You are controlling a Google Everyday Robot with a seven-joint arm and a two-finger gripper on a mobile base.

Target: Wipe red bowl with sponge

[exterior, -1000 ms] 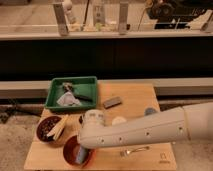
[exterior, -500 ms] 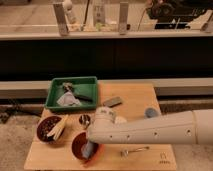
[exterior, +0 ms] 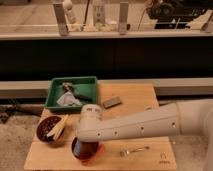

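The red bowl (exterior: 86, 150) sits near the front edge of the wooden table (exterior: 150, 100), left of the middle. Its orange-red rim shows at the right and its dark inside below the arm. My white arm reaches in from the right, and its wrist (exterior: 90, 122) hangs right over the bowl. The gripper (exterior: 85, 142) points down into the bowl and is mostly hidden by the wrist. The light-blue sponge shows in part under the wrist, at the left inside the bowl.
A dark maroon bowl with pale yellow sticks (exterior: 50, 130) stands just left of the red bowl. A green tray (exterior: 90, 82) with crumpled items is at the back left. A grey block (exterior: 112, 102) lies mid-table. A fork (exterior: 134, 149) lies right of the red bowl.
The wrist has shifted left over the red bowl. A light-blue piece seen at the bowl's front half a second ago now shows at the bowl's left.
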